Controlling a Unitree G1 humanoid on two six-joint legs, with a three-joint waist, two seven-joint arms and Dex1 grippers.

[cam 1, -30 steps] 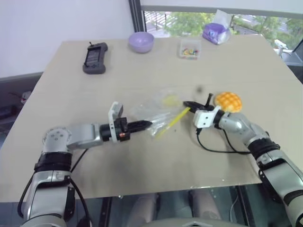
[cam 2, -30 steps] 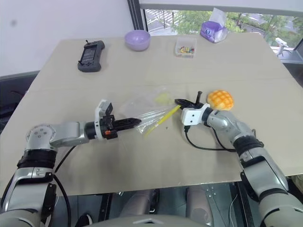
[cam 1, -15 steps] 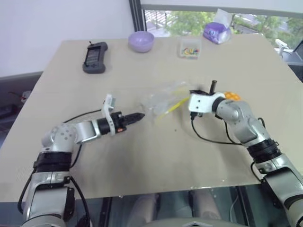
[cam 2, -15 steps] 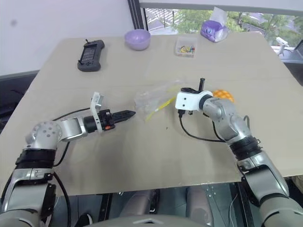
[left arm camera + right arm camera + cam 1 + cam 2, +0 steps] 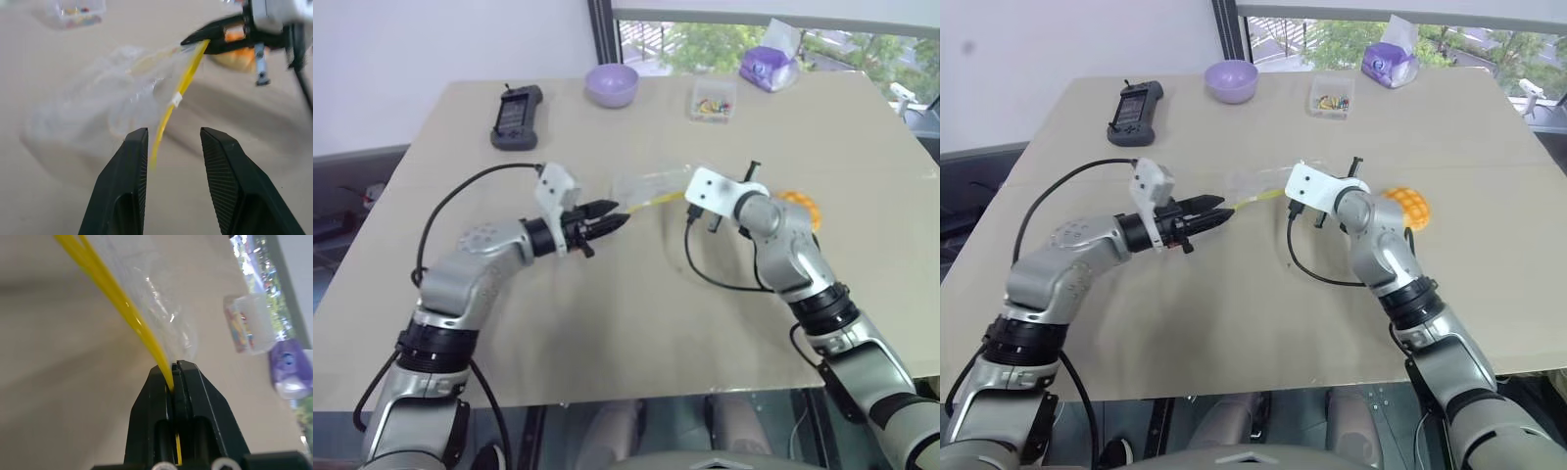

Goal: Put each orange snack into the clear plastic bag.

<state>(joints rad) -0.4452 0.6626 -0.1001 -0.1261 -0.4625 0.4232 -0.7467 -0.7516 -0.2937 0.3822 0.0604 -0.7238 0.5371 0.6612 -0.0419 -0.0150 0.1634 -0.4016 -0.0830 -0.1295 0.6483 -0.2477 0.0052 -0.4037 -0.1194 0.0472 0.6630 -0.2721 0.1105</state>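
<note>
The right gripper is pinched tight on the yellow seal strip of the crinkly clear plastic bag, holding it up off the tan table. The left gripper is partly open, holding nothing, near the strip's free end. The round orange snack with criss-cross top lies on the table at about three o'clock from the bag. This looks like bag-opening time. Next, the left gripper should grab the other lip.
</note>
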